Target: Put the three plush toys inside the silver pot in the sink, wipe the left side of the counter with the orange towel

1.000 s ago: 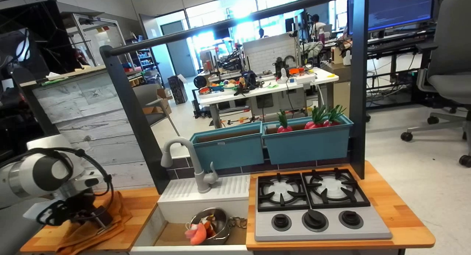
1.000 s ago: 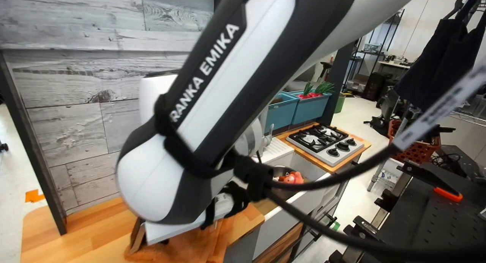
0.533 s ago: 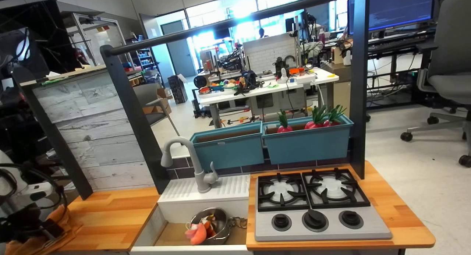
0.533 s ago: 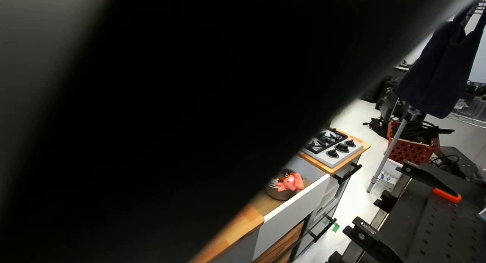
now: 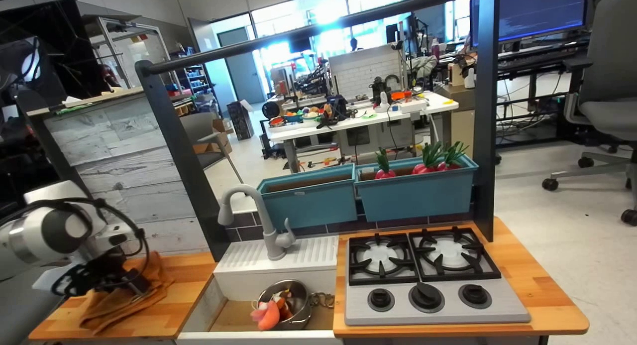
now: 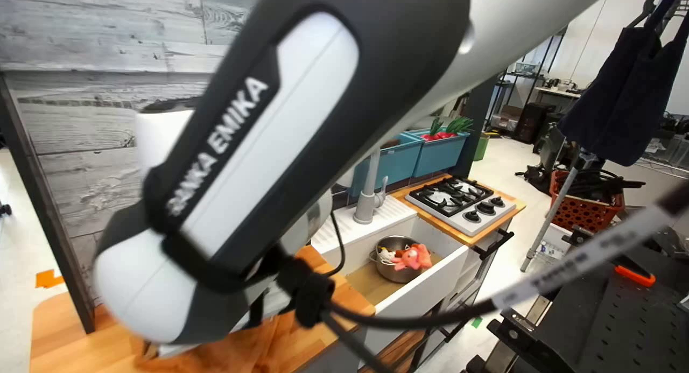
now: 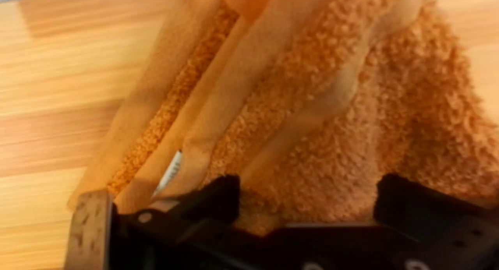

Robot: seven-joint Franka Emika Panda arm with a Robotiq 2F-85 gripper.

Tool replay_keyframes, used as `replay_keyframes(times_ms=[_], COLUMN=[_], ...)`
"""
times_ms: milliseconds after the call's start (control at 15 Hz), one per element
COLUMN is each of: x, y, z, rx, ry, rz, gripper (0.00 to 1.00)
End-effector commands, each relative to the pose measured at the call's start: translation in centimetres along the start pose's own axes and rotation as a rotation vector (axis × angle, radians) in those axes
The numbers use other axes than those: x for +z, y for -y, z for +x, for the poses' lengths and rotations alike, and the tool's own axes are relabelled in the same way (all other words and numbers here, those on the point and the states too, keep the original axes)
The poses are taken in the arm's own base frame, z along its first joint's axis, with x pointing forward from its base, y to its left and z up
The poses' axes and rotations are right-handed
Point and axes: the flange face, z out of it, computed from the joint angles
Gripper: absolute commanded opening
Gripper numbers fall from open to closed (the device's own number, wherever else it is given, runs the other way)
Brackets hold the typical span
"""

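Orange towel [image 7: 304,145] on the counter [image 7: 58,145], beneath your gripper [image 7: 307,194]
Your jaws stand apart over it; in the wrist view it lies toward twelve o'clock. At its three o'clock in an exterior view, the silver pot [image 5: 300,299] sits in the sink [image 5: 249,284], a pink plush toy [image 5: 268,316] at its rim.

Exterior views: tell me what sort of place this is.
Probably a robotics lab rather than a home: the Franka Emika arm hangs over the wooden kitchen counter, and a cluttered white worktable stands beyond.
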Motion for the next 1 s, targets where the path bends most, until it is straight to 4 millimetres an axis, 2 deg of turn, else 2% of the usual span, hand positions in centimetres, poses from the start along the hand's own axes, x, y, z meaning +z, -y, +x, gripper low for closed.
replay_keyframes(times_ms=[0, 133, 200, 400, 667, 800, 933], x=[2.1, 2.3, 2.4, 1.7, -1.4, -3.3, -5.2], y=[-7.4, -8.7, -8.3, -3.8, 4.2, 6.6, 7.4], z=[2.3, 3.1, 3.1, 0.9, -4.2, -6.3, -7.8], rx=[0.171, 0.196, 0.178, 0.041, -0.190, -0.272, -0.298], ry=[0.025, 0.033, 0.035, 0.032, -0.011, -0.026, -0.024], rz=[-0.034, -0.033, -0.033, -0.016, 0.004, -0.020, -0.031], gripper=[1.00, 1.00, 1.00, 1.00, 1.00, 1.00, 1.00])
